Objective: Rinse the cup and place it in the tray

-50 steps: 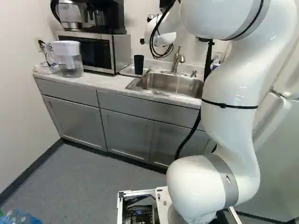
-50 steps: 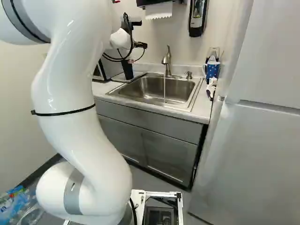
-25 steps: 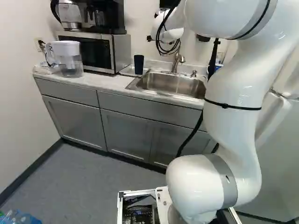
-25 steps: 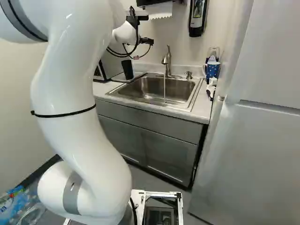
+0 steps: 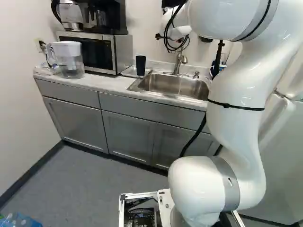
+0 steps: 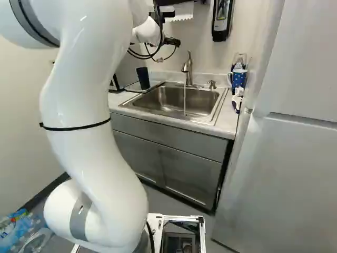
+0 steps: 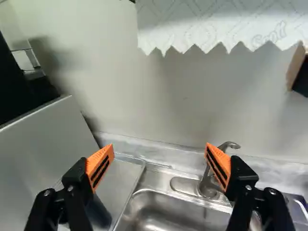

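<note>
Relative to the sink (image 6: 168, 98), the pitcher (image 5: 72, 59) stands well left on the surface (image 5: 102, 83), the dark cup (image 5: 140, 65) stands on the tray (image 7: 121, 175) just left, the pincer (image 6: 168, 15) is higher, fingers apart, the tap (image 6: 186, 67) runs behind, and the blue mug (image 6: 239, 79) is right.

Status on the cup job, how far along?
Done, by the looks: the dark cup stands in the tray beside the sink. Rinse can't be confirmed from these views. In hand: nothing; gripper is open and empty. Left: water is running from the faucet; probably only shutting it off, if that counts.
</note>
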`<state>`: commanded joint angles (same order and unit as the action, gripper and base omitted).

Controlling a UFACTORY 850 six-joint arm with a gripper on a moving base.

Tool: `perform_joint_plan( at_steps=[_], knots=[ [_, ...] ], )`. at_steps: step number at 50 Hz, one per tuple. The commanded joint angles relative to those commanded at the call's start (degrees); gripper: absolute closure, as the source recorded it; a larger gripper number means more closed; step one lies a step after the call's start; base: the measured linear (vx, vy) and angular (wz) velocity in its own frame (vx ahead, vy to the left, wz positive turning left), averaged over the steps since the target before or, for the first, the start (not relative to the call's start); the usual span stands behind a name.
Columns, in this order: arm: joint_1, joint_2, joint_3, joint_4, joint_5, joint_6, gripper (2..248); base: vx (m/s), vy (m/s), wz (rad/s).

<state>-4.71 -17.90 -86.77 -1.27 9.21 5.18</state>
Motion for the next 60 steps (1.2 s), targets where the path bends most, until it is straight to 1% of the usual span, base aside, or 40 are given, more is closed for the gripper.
perform_joint_plan(
  at_steps=[20, 32, 44, 60],
  knots=[
    [-2.7, -0.7, -1.2, 0.0, -0.3, 0.0, 3, 0.000, 0.000, 0.000],
    [-3.7, -2.8, -3.7, 0.0, -0.3, 0.0, 3, 0.000, 0.000, 0.000],
    [-4.4, -5.3, -6.6, 0.0, -0.3, 0.0, 3, 0.000, 0.000, 0.000],
    [-4.3, -7.4, -9.1, 0.0, -0.5, 0.0, 3, 0.000, 0.000, 0.000]
  ],
)
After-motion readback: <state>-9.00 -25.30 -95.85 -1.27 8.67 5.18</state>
